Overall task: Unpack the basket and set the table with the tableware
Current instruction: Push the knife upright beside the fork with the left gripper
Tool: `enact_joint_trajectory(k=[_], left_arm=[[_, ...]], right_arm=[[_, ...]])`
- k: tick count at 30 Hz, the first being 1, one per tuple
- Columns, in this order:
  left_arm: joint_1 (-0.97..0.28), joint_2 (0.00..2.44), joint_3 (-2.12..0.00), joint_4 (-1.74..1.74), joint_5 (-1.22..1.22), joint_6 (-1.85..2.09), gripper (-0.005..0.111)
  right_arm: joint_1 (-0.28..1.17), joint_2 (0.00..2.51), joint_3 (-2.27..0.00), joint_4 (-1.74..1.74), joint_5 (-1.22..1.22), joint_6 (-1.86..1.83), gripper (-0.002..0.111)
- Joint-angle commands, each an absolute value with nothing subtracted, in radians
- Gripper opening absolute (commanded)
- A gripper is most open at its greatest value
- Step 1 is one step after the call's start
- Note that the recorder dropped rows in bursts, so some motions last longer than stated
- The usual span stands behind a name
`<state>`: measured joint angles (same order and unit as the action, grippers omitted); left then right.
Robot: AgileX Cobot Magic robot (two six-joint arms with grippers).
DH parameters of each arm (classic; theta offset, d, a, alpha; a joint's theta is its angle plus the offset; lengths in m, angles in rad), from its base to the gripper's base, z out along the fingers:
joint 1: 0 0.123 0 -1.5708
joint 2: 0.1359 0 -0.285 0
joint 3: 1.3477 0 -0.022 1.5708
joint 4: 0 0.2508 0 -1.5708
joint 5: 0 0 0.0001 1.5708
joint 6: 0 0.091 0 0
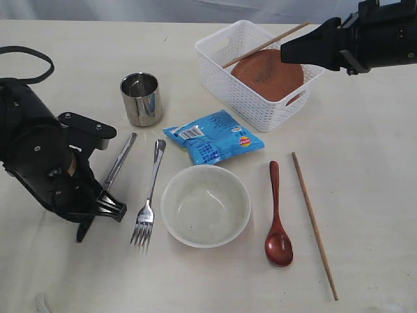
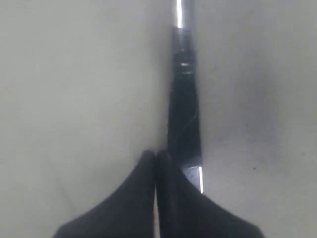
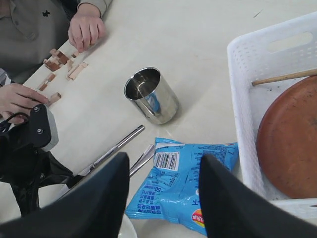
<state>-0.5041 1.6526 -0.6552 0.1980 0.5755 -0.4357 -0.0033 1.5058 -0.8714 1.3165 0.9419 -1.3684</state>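
A large pale beige tabletop with faint wood grain (image 1: 371, 117) fills nearly the whole view. Behind its far edge runs a pale grey blurred band (image 1: 130, 8). The light is soft and even, the shadows are weak.

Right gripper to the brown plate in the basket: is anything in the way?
Only the chopstick, which lies slanted across the basket along the plate's edge, beyond the open right gripper. The rest of the plate lies bare.
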Motion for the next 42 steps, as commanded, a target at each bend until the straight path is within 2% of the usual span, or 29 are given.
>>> enact_joint_trajectory(k=[1,13,22,33,39,42], left_arm=[[-0.52,1.661,-0.647,0.17,0.587,-0.451,0.0],[-0.52,1.674,-0.647,0.245,0.581,-0.525,0.0],[-0.521,1.676,-0.647,0.102,0.553,-0.415,0.0],[-0.583,1.676,-0.647,0.101,0.505,-0.393,0.0],[-0.58,1.67,-0.647,0.264,0.582,-0.514,0.0],[-0.58,1.648,-0.647,0.417,0.615,-0.638,0.0]], right_arm=[[-0.008,1.499,-0.871,1.316,0.951,-1.376,0.043],[-0.008,1.499,-0.871,1.316,0.951,-1.376,0.043],[-0.008,1.499,-0.871,1.316,0.951,-1.376,0.043],[-0.008,1.499,-0.871,1.316,0.945,-1.376,0.043],[-0.01,1.499,-0.871,1.316,0.91,-1.376,0.043],[-0.01,1.499,-0.871,1.318,0.818,-1.374,0.043]])
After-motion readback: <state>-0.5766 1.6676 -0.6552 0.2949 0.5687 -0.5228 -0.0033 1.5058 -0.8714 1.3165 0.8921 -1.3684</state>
